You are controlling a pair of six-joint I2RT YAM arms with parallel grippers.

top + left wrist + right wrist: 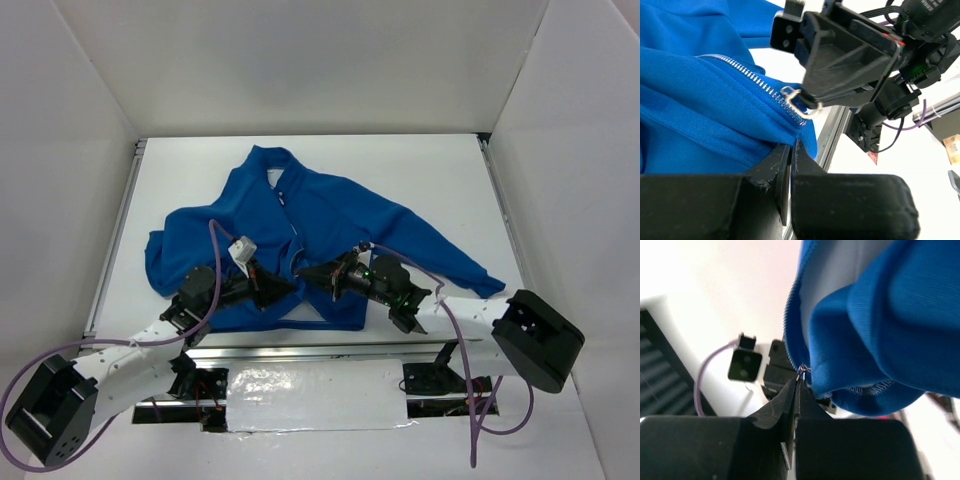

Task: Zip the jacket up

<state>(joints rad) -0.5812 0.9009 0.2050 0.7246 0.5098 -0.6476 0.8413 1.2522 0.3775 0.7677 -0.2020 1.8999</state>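
Progress looks slight. The bright blue long-sleeved fleece jacket (330,225) lies spread front-up on the flat white counter (430,170). Its small ring-shaped metal zipper pull (799,101) sits at the very bottom of the silver zipper teeth (747,75), right at the hem corner. From the pull up to the stand-up collar (275,165), the whole front has yet to be closed. In the overhead view the collar gapes and shows pale lining. Whether the two rows of teeth are already joined at the pull I cannot tell: the left wrist view shows teeth running into it, but not both sides plainly.

Right on the pull, the black two-fingered right tool (796,384) has its fingers pressed together, with the metal ring nipped at their tips. Both wrist views show this. Just below the pull, the black left tool (790,150) is closed to a hairline gap on the folded hem edge of the jacket, seemingly pinning the bottom. The two arms reach in from opposite sides of the pull and meet almost tip to tip over it.

What remains, I judge, is nearly everything. The pull has to be drawn away from the hem and up to the collar while the fabric below the pull is held taut, so that the teeth feed in straight.
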